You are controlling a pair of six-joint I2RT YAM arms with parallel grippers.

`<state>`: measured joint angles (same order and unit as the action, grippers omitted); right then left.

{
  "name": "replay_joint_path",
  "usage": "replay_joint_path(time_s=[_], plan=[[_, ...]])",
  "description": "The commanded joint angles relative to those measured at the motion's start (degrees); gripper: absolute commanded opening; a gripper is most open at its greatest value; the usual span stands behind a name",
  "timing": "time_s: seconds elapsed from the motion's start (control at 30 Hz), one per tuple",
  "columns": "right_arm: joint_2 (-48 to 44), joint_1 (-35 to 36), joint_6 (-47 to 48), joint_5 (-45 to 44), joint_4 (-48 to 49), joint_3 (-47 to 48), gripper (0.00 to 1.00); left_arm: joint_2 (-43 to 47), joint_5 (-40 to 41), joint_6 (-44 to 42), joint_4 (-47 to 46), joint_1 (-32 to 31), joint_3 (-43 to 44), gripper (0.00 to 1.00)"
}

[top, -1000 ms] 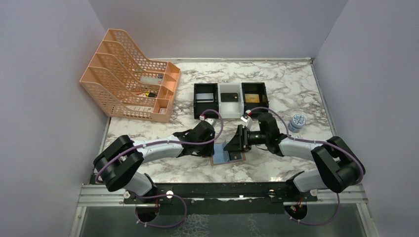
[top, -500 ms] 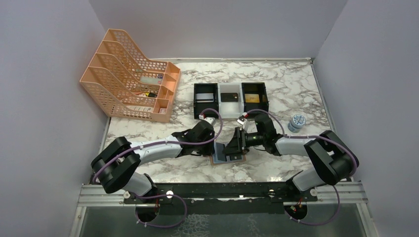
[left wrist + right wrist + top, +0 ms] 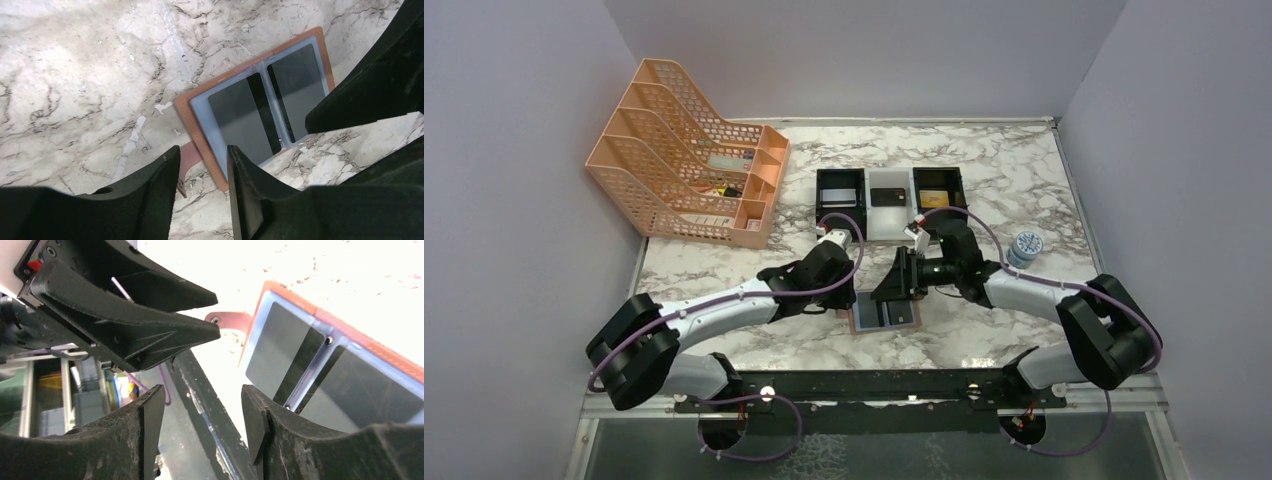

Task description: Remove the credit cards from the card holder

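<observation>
The card holder (image 3: 199,125) lies spread open and flat on the marble table (image 3: 984,170), pale lining up, at about 6 o'clock from the table's middle and near the front edge. Two dark grey credit cards (image 3: 240,117) sit tucked in its pockets, one in each half; the one nearer the side tab (image 3: 187,155) carries a darker stripe. In the top view the left gripper (image 3: 202,162) hangs at the holder's 10 o'clock corner, its jaws parted and clamping nothing. The tab lies on the table in the gap between its fingers, though I cannot tell whether either finger touches it. The right gripper (image 3: 202,395) hovers at the holder's 12 o'clock edge, jaws likewise spread and empty, pointing mostly sideways, to the left, over the holder. Well apart from the holder, at its 12 o'clock, three trays stand touching in a row: a left black tray (image 3: 820,200), a white tray (image 3: 890,224) and a right black tray (image 3: 962,195). The white one holds a dark card (image 3: 889,197) and the right black one a gold card (image 3: 934,198). The left one may hold something pale grey, too small to make out. An orange mesh rack (image 3: 689,165) stands at 10 o'clock, and a small round blue-and-white tin (image 3: 1025,247) at 2 o'clock.
</observation>
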<state>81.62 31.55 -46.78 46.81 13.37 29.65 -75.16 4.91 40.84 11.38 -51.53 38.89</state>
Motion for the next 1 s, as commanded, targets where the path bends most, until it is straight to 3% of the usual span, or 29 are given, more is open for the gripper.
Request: replay_joint_path(time_s=[0.0,0.47,0.97], plan=[[-3.0,0.4,5.6,-8.5,-9.1,2.5,0.59,3.0,3.4,0.9,1.3,-0.5,0.1,0.43],[7.3,0.4,3.4,-3.2,-0.9,0.4,0.53,-5.8,-6.5,0.5,-8.3,-0.5,-0.2,0.37],[13.7,0.4,-0.7,0.4,7.9,-0.6,0.47,-8.3,-5.6,1.7,-8.2,-0.8,-3.5,0.3]])
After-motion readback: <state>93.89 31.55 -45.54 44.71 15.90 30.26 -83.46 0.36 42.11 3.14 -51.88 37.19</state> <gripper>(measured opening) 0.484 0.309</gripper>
